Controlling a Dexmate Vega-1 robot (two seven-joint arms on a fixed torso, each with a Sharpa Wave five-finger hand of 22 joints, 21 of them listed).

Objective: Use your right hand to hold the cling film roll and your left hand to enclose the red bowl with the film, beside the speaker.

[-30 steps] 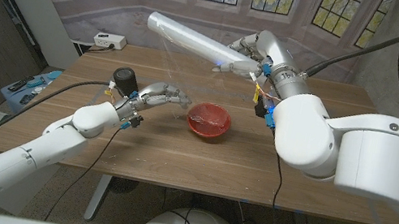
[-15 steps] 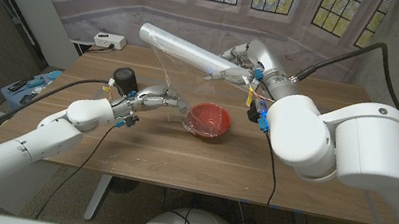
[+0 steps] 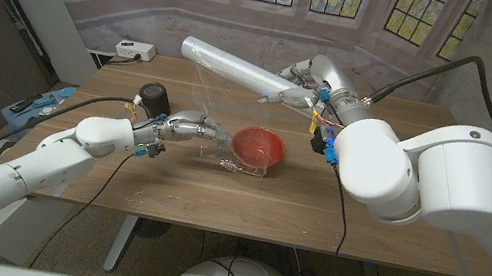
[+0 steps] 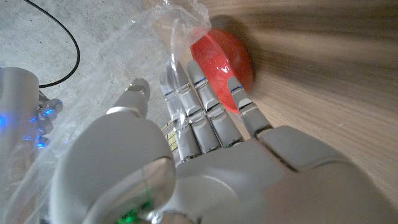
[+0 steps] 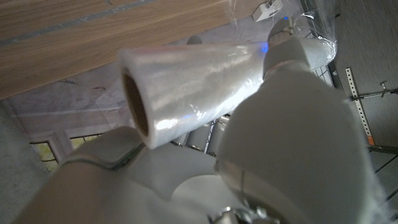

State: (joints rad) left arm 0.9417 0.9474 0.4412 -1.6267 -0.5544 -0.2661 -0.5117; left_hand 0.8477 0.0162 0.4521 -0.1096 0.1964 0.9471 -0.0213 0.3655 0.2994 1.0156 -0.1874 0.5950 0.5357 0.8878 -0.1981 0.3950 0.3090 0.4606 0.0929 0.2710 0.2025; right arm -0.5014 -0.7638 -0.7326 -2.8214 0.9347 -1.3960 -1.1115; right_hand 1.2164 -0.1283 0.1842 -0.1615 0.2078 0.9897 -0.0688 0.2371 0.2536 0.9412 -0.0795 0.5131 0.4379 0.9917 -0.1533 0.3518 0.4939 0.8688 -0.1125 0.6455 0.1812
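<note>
Our left hand [image 3: 189, 129] moved toward table's near edge, beside round red plastic bowl [image 3: 257, 147] mid-table, pinching film sheet [image 4: 177, 37]. Our right hand [image 3: 309, 80] grips clear cling film roll [image 3: 234, 68] aloft. Risk: film tearing or dragging bowl.

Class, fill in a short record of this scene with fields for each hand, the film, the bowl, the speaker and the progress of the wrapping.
Right hand: holds the cling film roll raised above the table
Left hand: fingers on the film sheet, beside the bowl
Film sheet: stretched from the roll down to the left hand
Red bowl: on the table, film over its near edge
Speaker: black, upright, behind the left wrist
Progress: wrapping under way, not complete
</note>
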